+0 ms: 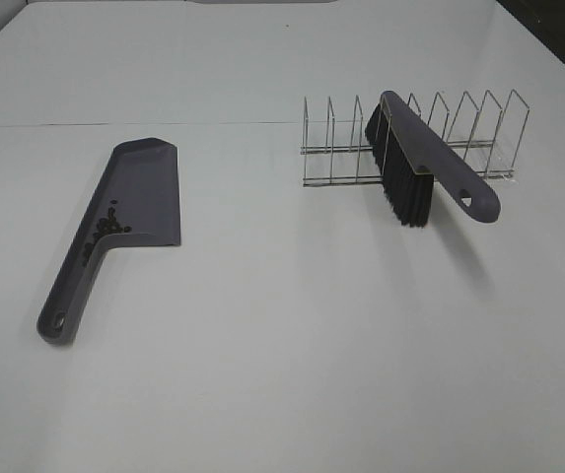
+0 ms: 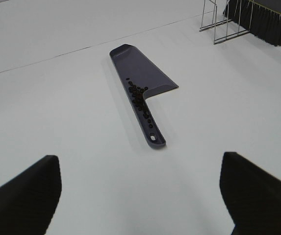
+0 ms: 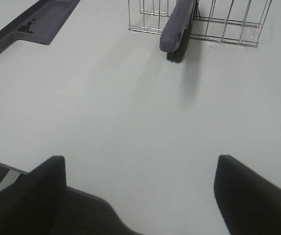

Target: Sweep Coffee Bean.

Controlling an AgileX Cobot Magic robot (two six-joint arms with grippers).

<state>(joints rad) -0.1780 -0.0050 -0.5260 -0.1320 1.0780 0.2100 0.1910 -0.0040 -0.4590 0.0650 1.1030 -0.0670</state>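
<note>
Coffee bean [image 1: 105, 229] cluster lies in the grey dustpan [image 1: 134, 192], at the pan's throat near the handle, desk [image 1: 282, 345] 9 o'clock. Brush [image 1: 430, 168] rests in wire rack [image 1: 479, 123], 2 o'clock. Left fingers [image 2: 22, 196] and right fingers [image 3: 27, 196] released, grasping nothing.

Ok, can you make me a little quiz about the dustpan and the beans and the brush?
1. True or false: the coffee beans lie in the dustpan, near where its handle starts.
2. Where does the brush sit? A) flat on the table B) propped in the wire rack C) held by an arm
3. Fill in: in both wrist views the fingers stand ____, holding nothing.

Key: 1 true. 2 B. 3 open; the left gripper and the right gripper both show a wide gap with only table between.
</note>
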